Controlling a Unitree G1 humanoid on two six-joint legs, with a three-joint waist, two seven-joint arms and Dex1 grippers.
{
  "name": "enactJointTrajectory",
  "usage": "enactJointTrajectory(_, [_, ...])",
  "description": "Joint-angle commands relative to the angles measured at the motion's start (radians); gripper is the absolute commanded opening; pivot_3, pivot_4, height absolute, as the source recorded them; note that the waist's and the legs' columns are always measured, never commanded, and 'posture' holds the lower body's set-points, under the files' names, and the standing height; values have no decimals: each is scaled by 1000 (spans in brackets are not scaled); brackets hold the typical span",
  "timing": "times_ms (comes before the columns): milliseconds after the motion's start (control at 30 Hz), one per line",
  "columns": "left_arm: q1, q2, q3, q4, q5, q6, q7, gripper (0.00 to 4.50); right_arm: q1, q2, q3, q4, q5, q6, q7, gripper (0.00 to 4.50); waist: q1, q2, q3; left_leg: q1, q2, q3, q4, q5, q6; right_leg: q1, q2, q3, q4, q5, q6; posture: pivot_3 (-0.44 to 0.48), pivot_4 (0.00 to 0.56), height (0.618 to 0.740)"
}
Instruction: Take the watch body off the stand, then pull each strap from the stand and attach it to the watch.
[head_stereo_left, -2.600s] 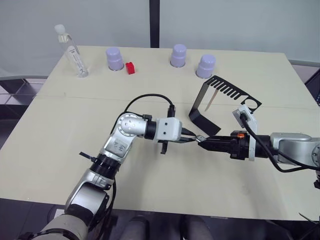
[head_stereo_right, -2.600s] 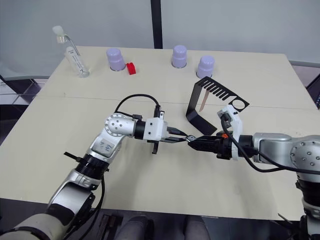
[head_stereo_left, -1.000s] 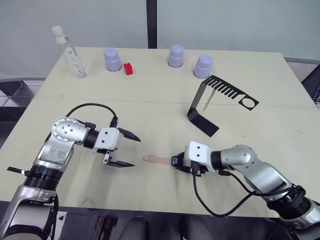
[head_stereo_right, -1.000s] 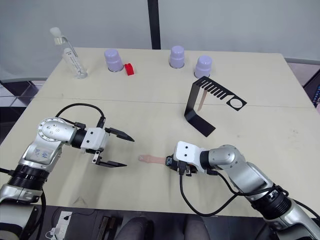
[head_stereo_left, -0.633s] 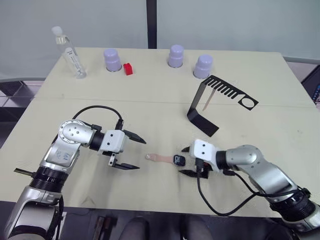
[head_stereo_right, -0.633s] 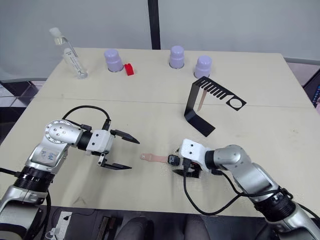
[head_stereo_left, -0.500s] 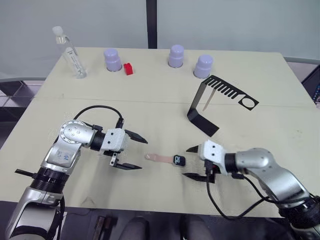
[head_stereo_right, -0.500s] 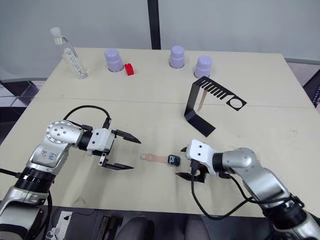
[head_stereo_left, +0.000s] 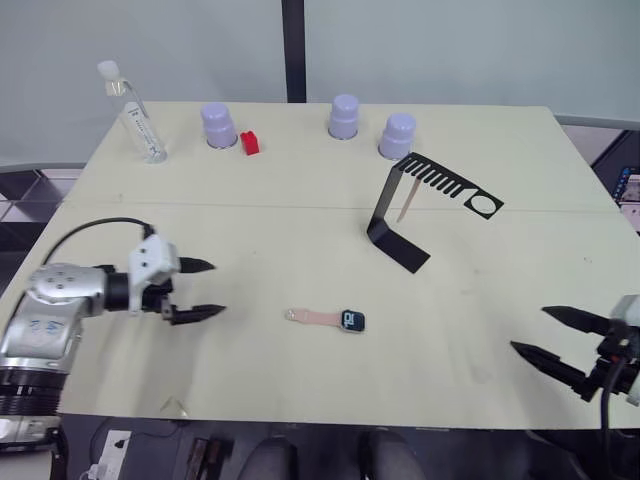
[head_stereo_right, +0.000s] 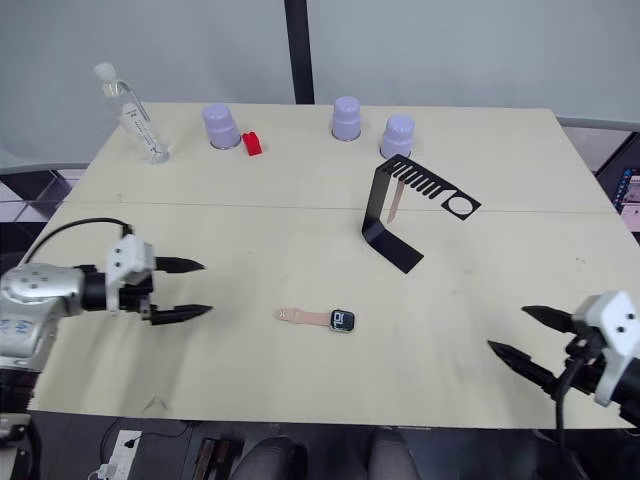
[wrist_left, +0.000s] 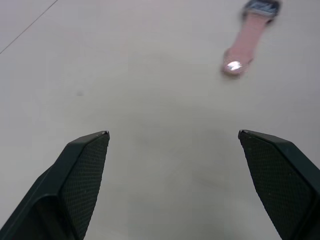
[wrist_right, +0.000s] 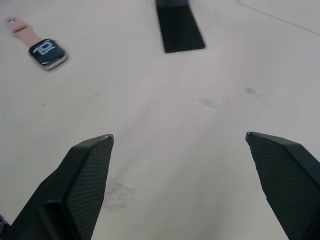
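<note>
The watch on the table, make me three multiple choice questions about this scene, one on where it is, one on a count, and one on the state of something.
1. Where is the watch body?
A. In the stand's ring
B. Flat on the table, between the two grippers
C. In the right gripper

2. How many upside-down purple cups stand along the far edge of the table?
A. Two
B. Three
C. Five

3. What state is the left gripper in?
A. Open and empty
B. Shut on a strap
C. Shut on the stand

Answers:
1. B: it lies on the table with one pink strap joined to it, apart from the stand.
2. B: the purple cups number three.
3. A: its fingers are spread with nothing between them; the right gripper is open too.
</note>
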Motion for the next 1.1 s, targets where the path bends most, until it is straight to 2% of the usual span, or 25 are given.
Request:
enactJointTrajectory(33, [9,13,61,-27,-49,29,5,4500,27,32,-52,-19,27,-9,-25,4485,1,0,0,0,0,-1,0,0,0,0,-1,1,0,0,0,0,150,740])
enactJointTrajectory(167, [50,-42,15,-157,-56,46,24,4500,-26,51,36,-46,8,-18,-89,4485,1,0,0,-1,-1,-2,0,-1,-1,0,-4,6,-1,0,0,0,150,740])
enactJointTrajectory(267, [40,-123,-30,-290,-92,92,62,4500,-153,113,151,-84,47,43,-220,4485,1,0,0,-1,0,-2,1,-1,-2,0,-4,8,-2,0,0,0,150,740])
enactJointTrajectory(400, [-17,-271,-83,-452,-116,175,211,4500,-293,196,342,-89,4,29,-308,4485,0,0,0,-2,2,-3,3,-1,-5,0,-3,8,-1,0,0,0,150,740])
enactJointTrajectory(533, [-37,-385,-141,-595,-133,245,331,4500,-466,275,475,16,-66,10,-413,4485,-2,0,0,-2,1,-1,4,-2,-5,-1,1,8,0,0,0,0,150,740])
enactJointTrajectory(667, [-49,-442,-181,-601,-97,236,402,4500,-605,342,556,166,-173,-59,-512,4485,-1,1,-1,-2,1,-2,5,-2,-5,-1,2,6,1,0,0,0,150,740])
enactJointTrajectory(867, [-68,-486,-226,-568,-77,202,418,4500,-743,420,591,359,-248,-117,-601,4485,-1,1,-1,-2,1,-1,6,-2,-5,-1,2,0,1,0,0,0,150,740])
enactJointTrajectory(967, [-92,-500,-249,-541,-55,183,426,4500,-782,463,576,414,-222,-95,-632,3634,0,1,-1,-2,1,-2,6,-2,-5,-1,2,0,1,0,0,0,150,740])
enactJointTrajectory(1100, [-115,-517,-264,-511,-19,132,436,4500,-796,471,594,436,-232,-95,-626,1625,-2,2,-1,-3,1,-2,6,-2,-5,-1,2,-1,1,0,0,0,150,740])
